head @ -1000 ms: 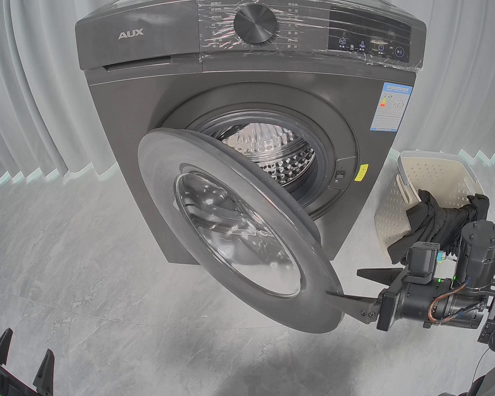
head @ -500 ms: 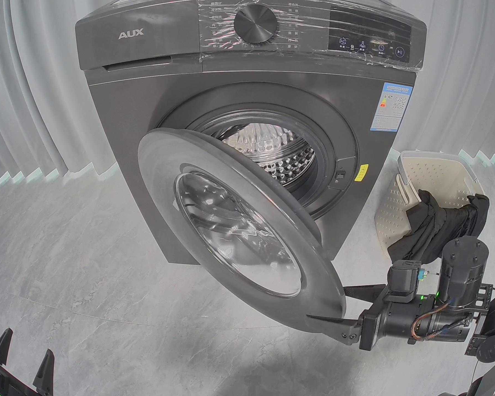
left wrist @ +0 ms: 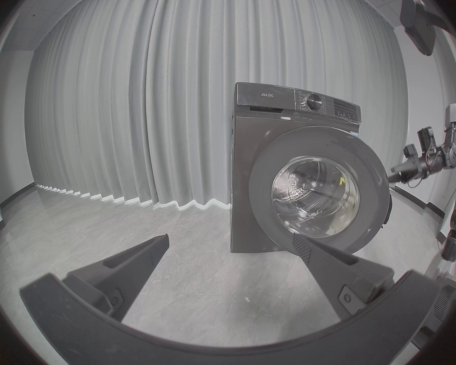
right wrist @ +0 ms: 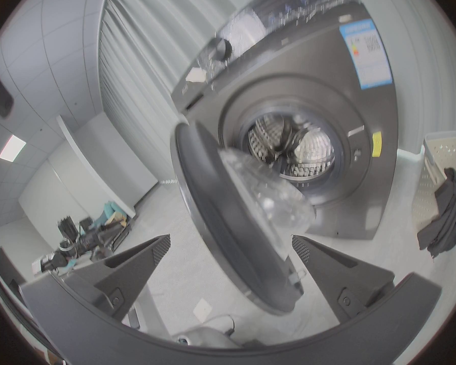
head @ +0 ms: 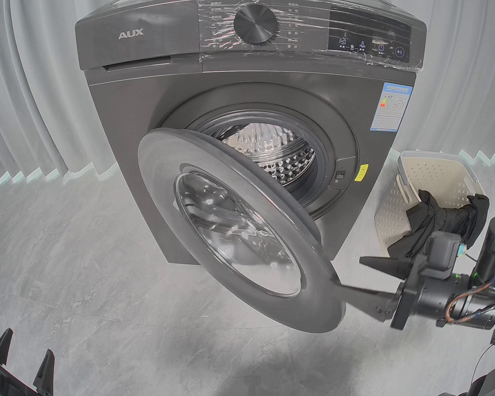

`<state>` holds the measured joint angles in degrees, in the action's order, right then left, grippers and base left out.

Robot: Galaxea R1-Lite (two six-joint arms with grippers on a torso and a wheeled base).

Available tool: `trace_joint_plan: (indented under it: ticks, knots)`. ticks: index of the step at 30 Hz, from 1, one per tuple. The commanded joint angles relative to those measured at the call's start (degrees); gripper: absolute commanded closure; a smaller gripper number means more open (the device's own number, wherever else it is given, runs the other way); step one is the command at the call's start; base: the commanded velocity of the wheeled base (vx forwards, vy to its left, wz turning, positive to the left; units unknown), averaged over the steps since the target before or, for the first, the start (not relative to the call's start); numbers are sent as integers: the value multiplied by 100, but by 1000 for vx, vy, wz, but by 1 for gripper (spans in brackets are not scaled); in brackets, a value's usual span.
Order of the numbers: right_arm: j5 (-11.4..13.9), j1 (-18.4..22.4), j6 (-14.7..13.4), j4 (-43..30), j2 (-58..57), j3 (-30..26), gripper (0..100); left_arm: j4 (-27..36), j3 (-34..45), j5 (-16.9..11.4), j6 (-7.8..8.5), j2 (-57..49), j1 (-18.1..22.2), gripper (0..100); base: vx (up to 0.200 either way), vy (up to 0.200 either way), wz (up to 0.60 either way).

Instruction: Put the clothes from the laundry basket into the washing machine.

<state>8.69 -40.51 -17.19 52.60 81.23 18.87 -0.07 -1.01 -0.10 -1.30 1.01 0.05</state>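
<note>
Right arm: the right fingers (head: 382,263) are spread open and grip nothing. The free edge of the door (head: 231,232) lies between them, one finger on the drum side and the other passing in front of the rim. The right wrist view confirms the straddle (right wrist: 131,269). Contact with the rim cannot be confirmed.

Washing machine (head: 247,111): it stands on the floor (head: 93,281) ahead of the right fingers. The door is swung wide open, and the drum (head: 269,149) is exposed beyond the finger on that side.

Laundry basket (head: 434,171): a pale perforated basket on the floor, beyond the right fingers and just beside the machine's front corner.

Clothes (head: 440,221): a dark garment lies in the basket, draped over its near rim and hanging partly outside. It is near the right fingers, behind them, and apart from them. In the right wrist view it hangs off the basket's edge (right wrist: 446,214).

Left arm: the left fingers (head: 44,369) are held low, well apart from the machine and basket. They are spread apart over bare floor, as the left wrist view shows (left wrist: 131,264), with the door facing them at a distance.
</note>
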Motion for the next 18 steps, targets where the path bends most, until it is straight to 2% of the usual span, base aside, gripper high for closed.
trace_joint_plan:
  ticks: [1,3,7,12,18]
  knots:
    - [71,527,-92,-83,-582,468,0,-1,101,1,-1,-101,4,0,0,0,0]
    - [229,878,-100,-207,-511,618,0,-1,101,1,-10,-101,4,0,0,0,0]
    - [221,1168,-30,-207,-10,521,0,-1,101,1,-10,-101,4,0,0,0,0]
    - [185,1115,128,-180,526,398,0,-1,101,1,-10,-101,4,0,0,0,0]
    - [168,957,190,-180,798,328,0,-1,101,1,-10,-101,4,0,0,0,0]
